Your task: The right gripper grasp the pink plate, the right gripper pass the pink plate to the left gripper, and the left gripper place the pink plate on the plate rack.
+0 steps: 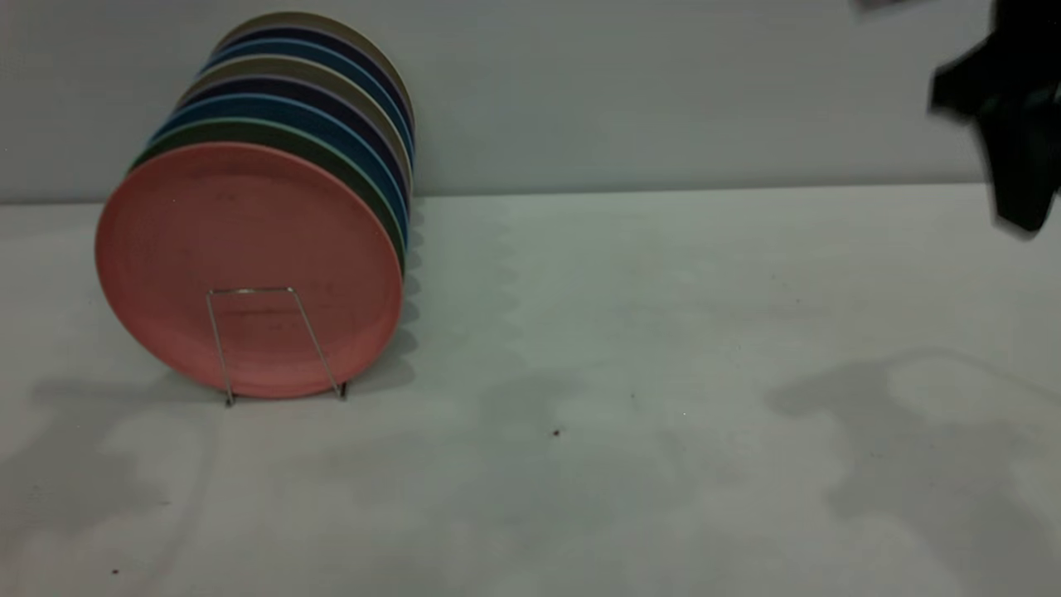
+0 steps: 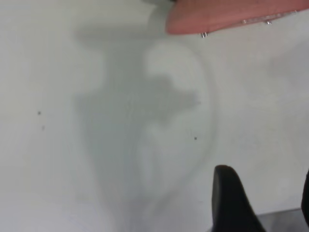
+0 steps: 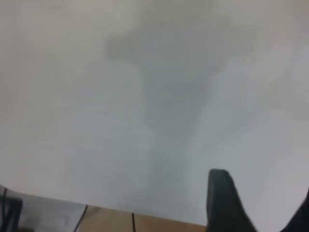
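The pink plate (image 1: 249,249) stands on edge at the front of the plate rack (image 1: 249,290), leaning against the row of plates behind it, with one wire loop across its lower face. In the left wrist view its rim (image 2: 227,14) shows with the rack's wire feet (image 2: 204,34) beneath it. My left gripper (image 2: 265,174) hovers over bare table short of the plate, open and holding nothing; it is out of the exterior view. Far from the plate, my right gripper (image 1: 1015,199) hangs high at the far right, and its own view (image 3: 263,186) shows it open and holding nothing.
Behind the pink plate several more plates fill the rack: green (image 1: 273,133), blue (image 1: 282,108), dark purple and beige. A grey wall runs behind the white table (image 1: 622,332). The table's edge (image 3: 145,212) and wooden floor show in the right wrist view.
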`<act>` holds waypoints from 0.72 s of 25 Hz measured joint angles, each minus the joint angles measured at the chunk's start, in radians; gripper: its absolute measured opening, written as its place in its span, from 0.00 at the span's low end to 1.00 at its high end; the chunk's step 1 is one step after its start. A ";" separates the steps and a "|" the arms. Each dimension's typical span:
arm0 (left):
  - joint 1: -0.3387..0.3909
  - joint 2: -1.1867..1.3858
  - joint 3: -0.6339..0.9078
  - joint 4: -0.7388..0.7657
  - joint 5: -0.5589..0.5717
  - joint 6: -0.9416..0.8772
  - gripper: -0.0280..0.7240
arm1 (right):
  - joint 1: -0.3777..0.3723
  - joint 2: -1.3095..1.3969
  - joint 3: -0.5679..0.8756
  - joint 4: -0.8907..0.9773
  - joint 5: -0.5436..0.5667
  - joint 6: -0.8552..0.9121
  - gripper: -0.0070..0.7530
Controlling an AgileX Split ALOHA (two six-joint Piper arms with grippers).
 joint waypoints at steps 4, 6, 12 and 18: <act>0.003 -0.183 0.120 0.001 -0.003 0.000 0.57 | -0.001 -0.179 0.023 0.019 0.006 0.004 0.56; 0.003 -0.269 0.179 0.000 -0.010 -0.001 0.57 | -0.001 -0.288 0.063 0.051 0.012 0.003 0.56; 0.003 -0.529 0.373 0.003 -0.023 -0.012 0.57 | -0.001 -0.585 0.237 0.096 0.030 0.003 0.56; 0.003 -0.793 0.581 0.001 -0.034 -0.067 0.57 | -0.001 -0.853 0.445 0.156 0.039 -0.006 0.56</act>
